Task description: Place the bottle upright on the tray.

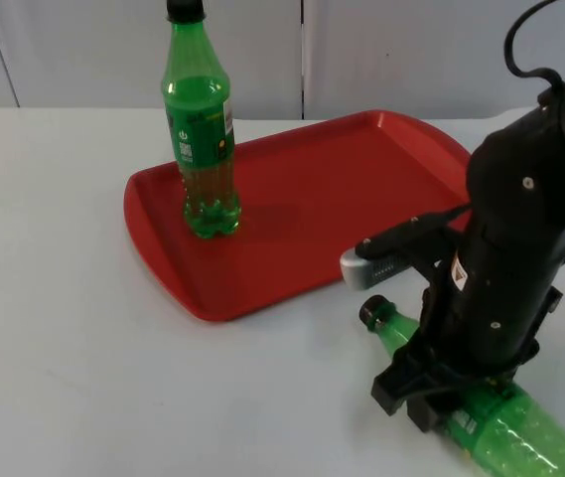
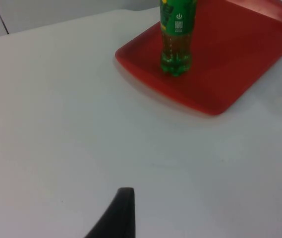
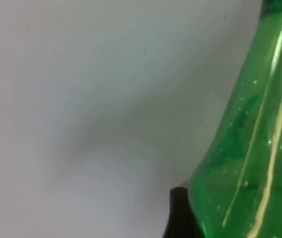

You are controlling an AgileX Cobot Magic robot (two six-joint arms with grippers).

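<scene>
Overhead, right tool (image 1: 431, 393) over lying bottle (image 1: 505, 427), right wrist view, green shoulder.

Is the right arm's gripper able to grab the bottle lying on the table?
Probably yes: the right gripper is already down at the lying bottle, beside the red tray, with nothing between them.

Black right arm (image 1: 520, 248), small screws, grey wrist block (image 1: 361, 266)
</scene>
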